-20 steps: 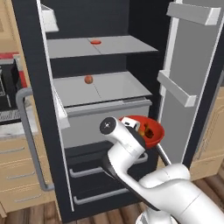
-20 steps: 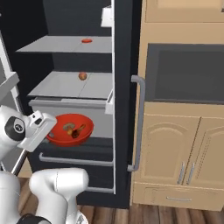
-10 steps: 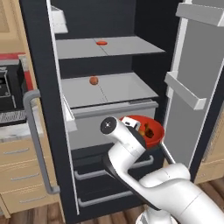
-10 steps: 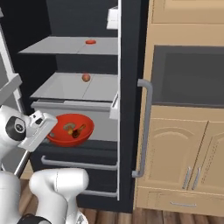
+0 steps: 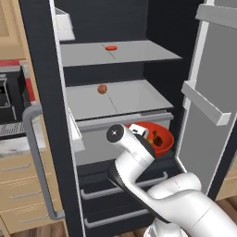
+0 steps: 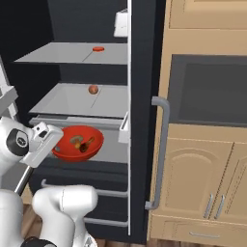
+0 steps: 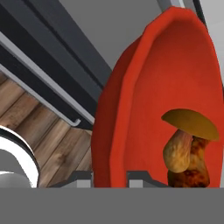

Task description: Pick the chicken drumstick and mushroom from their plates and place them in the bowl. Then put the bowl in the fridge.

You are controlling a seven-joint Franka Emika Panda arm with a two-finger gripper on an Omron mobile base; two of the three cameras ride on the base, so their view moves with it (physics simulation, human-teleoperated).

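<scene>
A small brown ball rests on one shelf, a flat red disc on the shelf above.

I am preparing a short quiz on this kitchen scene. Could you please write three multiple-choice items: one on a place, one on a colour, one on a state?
1. Where is the mushroom?
A. in the bowl
B. on the top shelf
C. on the floor

2. What colour is the bowl?
A. white
B. red
C. blue

3. How is the fridge door?
A. shut
B. open
C. removed

Answers:
1 A, it lies inside the rim.
2 B, it is glossy red all over.
3 B, it is swung aside and the shelves are exposed.
</scene>
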